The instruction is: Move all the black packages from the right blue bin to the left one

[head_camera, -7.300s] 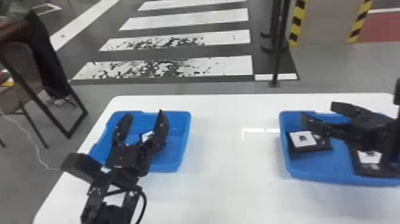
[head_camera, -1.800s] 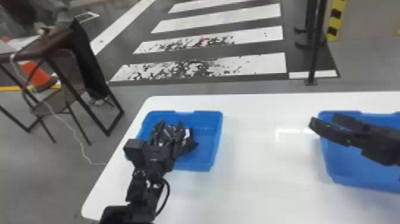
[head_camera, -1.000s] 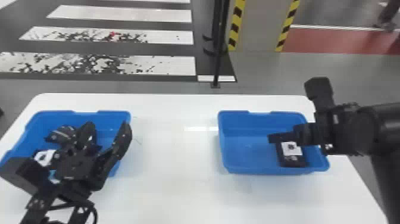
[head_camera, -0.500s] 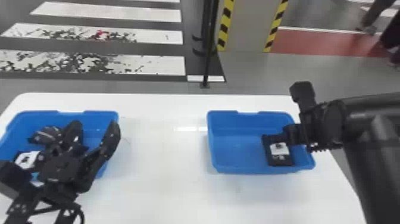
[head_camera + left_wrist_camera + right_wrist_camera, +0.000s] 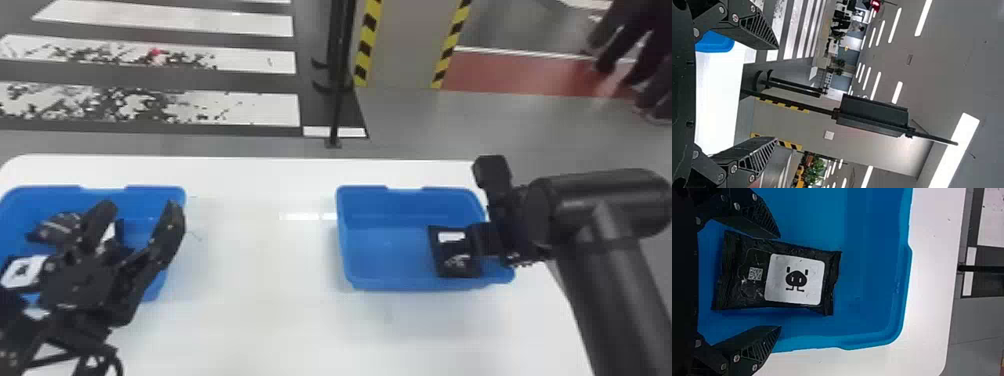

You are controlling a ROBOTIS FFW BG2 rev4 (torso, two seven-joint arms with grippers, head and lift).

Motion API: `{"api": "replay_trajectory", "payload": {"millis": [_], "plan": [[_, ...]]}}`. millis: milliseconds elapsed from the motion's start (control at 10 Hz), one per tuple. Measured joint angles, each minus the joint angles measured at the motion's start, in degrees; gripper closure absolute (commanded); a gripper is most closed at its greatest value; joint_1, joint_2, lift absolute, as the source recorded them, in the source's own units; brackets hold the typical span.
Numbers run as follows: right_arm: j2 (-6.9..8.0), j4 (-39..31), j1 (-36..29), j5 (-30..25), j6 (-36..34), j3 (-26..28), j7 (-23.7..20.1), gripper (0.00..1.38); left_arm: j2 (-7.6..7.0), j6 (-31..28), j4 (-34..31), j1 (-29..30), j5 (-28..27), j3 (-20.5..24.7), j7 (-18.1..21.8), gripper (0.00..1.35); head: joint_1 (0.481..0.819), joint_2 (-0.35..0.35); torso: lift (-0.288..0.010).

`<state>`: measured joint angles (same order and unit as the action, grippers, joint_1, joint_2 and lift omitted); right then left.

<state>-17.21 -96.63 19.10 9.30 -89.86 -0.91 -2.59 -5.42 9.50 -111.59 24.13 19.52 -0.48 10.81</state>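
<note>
In the head view my right gripper (image 5: 487, 215) is over the right end of the right blue bin (image 5: 350, 272), beside a black package (image 5: 452, 265) lying there. The right wrist view has that package (image 5: 794, 280), with a white label, between the spread fingers of my right gripper (image 5: 779, 282), not gripped. My left gripper (image 5: 137, 215) stands open at the left blue bin (image 5: 155, 189) in the head view, where several black packages (image 5: 62, 227) lie, partly hidden by the arm. Nothing sits between the fingertips of the left gripper (image 5: 777, 94) in its wrist view.
Both bins stand on a white table (image 5: 260, 310), with a bare stretch of tabletop between them. A dark post (image 5: 336, 100) stands on the floor behind the table's far edge.
The head view has swung right since the older frames. The right gripper has gone from beside the package's label to a spot over its right edge. The left gripper still stands spread over its bin.
</note>
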Motion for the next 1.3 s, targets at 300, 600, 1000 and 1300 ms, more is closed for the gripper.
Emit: {"api": "replay_trajectory", "payload": {"millis": [300, 600, 1000, 1300], "plan": [[0.15, 0.6, -1.21, 1.48, 0.0, 0.01, 1.61, 0.24, 0.06, 0.33, 0.0, 0.19, 0.25, 0.18, 0.0, 0.23, 0.695, -0.153, -0.14], [0.25, 0.77, -2.37, 2.54, 0.0, 1.11, 2.42, 0.92, 0.06, 0.48, 0.0, 0.32, 0.34, 0.25, 0.0, 0.23, 0.695, -0.157, -0.14], [0.66, -4.86, -7.73, 5.62, 0.02, 3.38, 2.6, 1.11, 0.19, 1.62, 0.01, 0.57, 0.63, 0.52, 0.0, 0.23, 0.695, -0.139, -0.14], [1.25, -10.11, -14.4, 5.79, 4.07, 4.29, -1.21, 1.11, 0.32, 2.61, 0.01, 0.74, 1.07, 0.76, 0.0, 0.23, 0.695, -0.113, -0.14]]}}
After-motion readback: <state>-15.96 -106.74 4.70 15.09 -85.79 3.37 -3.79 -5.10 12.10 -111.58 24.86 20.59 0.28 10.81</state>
